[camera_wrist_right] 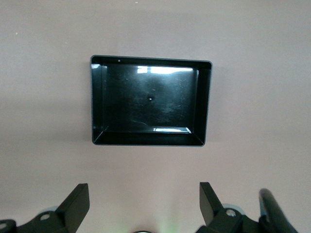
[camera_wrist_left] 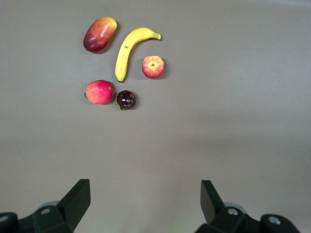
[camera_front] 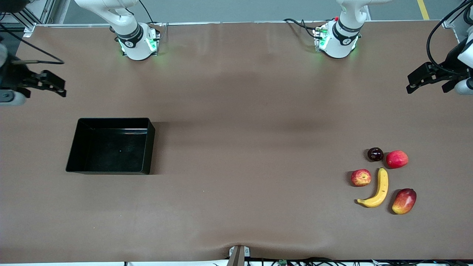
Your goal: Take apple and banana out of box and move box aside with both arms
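Observation:
The black box [camera_front: 111,147] stands empty toward the right arm's end of the table; it also shows in the right wrist view [camera_wrist_right: 148,138]. The yellow banana [camera_front: 380,188] and the red apple with yellow patches [camera_front: 361,177] lie side by side toward the left arm's end, and show in the left wrist view as banana [camera_wrist_left: 127,51] and apple [camera_wrist_left: 153,67]. My left gripper [camera_front: 409,85] [camera_wrist_left: 146,194] is open and empty, over bare table at its end. My right gripper [camera_front: 61,88] [camera_wrist_right: 144,196] is open and empty, over bare table at its end.
Three other fruits lie round the banana: a red round fruit [camera_front: 397,159], a small dark fruit [camera_front: 375,154] and a red-yellow mango [camera_front: 404,201]. The brown table top [camera_front: 240,147] stretches between box and fruits.

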Action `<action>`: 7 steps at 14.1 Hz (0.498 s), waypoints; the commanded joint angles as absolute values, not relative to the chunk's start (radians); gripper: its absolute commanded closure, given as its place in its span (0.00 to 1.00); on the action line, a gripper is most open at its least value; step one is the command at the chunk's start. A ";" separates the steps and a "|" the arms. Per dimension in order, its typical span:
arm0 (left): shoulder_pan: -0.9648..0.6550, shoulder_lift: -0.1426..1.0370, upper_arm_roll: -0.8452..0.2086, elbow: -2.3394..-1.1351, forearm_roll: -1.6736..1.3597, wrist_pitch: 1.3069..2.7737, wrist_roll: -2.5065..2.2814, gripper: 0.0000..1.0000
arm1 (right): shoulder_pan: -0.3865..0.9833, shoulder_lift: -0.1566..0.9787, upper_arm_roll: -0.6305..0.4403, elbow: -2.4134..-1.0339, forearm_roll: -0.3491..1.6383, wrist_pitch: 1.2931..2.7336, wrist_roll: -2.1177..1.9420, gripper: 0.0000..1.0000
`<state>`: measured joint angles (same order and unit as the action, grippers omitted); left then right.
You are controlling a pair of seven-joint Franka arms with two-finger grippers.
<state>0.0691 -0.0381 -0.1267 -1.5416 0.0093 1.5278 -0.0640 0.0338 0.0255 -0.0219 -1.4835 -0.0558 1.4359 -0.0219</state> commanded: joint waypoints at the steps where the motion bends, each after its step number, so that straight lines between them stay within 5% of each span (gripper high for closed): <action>1: 0.071 -0.057 -0.135 -1.549 0.003 1.517 -0.069 0.00 | -0.005 -0.023 -0.018 -1.551 -0.021 1.463 -0.044 0.00; 7: 0.069 -0.049 -0.135 -1.540 0.005 1.514 -0.060 0.00 | -0.060 -0.087 -0.029 -1.654 0.017 1.493 -0.058 0.00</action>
<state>0.0676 -0.0381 -0.1320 -1.5417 0.0093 1.5277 -0.0639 -0.0257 -0.0290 -0.0301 -1.5917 -0.0312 1.4624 -0.0411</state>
